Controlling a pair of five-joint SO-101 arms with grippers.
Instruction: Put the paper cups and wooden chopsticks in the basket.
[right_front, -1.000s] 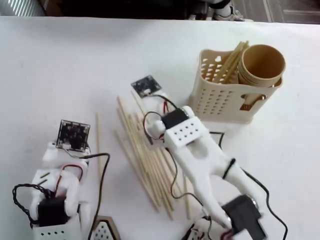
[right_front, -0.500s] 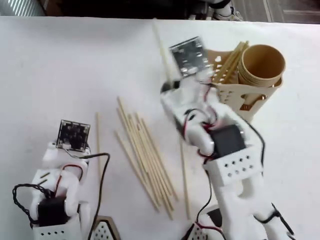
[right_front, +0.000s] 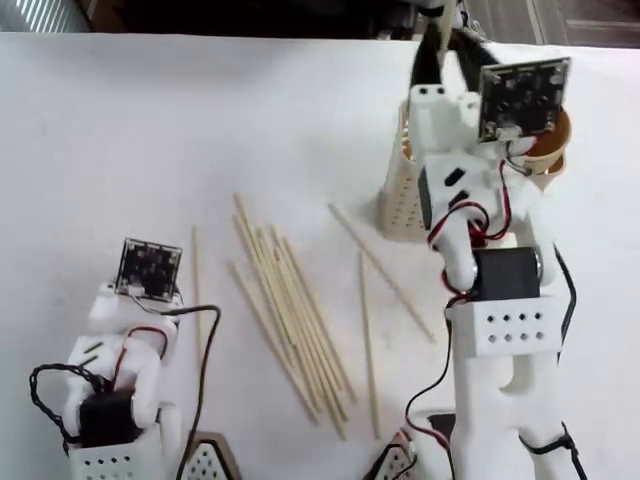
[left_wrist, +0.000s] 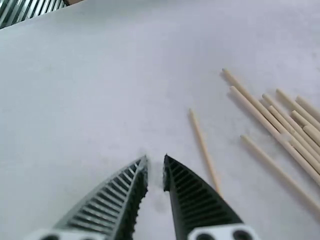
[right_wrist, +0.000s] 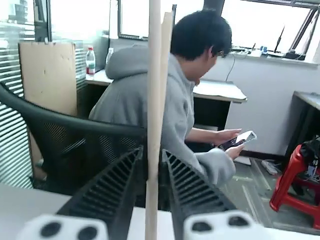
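No readable text or numbers anywhere, bottle label too small to read

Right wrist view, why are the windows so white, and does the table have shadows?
In the right wrist view, daylight glares through the windows, so they look plain white, and the right gripper, shut on two chopsticks, stands dark in front of that brightness; in the high view, the table is evenly lit, with only faint shadows beside the loose chopsticks.
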